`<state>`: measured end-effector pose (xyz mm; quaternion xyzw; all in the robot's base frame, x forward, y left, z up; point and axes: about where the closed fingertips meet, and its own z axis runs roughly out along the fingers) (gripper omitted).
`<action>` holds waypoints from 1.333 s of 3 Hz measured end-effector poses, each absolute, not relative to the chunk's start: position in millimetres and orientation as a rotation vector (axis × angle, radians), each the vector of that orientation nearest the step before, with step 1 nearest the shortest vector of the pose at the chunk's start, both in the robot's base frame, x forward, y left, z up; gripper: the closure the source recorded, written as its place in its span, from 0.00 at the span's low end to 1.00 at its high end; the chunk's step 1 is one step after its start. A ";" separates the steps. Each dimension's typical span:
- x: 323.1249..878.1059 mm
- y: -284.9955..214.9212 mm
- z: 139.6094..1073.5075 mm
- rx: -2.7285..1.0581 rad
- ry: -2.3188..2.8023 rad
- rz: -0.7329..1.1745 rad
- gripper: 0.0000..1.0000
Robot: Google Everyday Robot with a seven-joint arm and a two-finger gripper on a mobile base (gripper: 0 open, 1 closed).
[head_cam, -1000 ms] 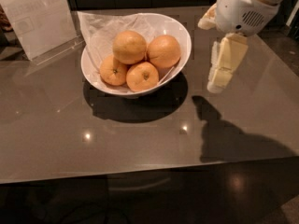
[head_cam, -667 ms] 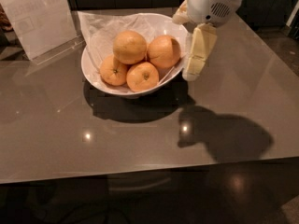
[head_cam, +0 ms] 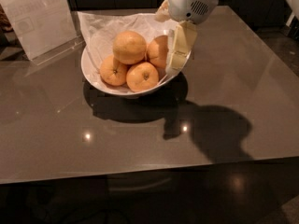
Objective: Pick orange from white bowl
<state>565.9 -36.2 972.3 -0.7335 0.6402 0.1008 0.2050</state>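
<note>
The gripper hangs at the right rim of the white bowl, its cream tip low against the rim and in front of a redder orange. It is open and grasps nothing. The orange sits highest in the bowl, on top of two smaller oranges and apart from the gripper. Crinkled paper rises behind the bowl. A sign holder stands at the back left. Glossy grey table stretches broadly from the bowl to its front and right edges.

white bowl glossy | paper crinkled | table polished | pincer at rim, matt plastic
</note>
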 end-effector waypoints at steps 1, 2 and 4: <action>575.9 -30.8 968.5 -2.016 1.757 0.308 0.00; 593.8 -11.1 960.9 -2.045 1.707 0.365 0.00; 620.2 20.8 944.0 -2.056 1.658 0.484 0.00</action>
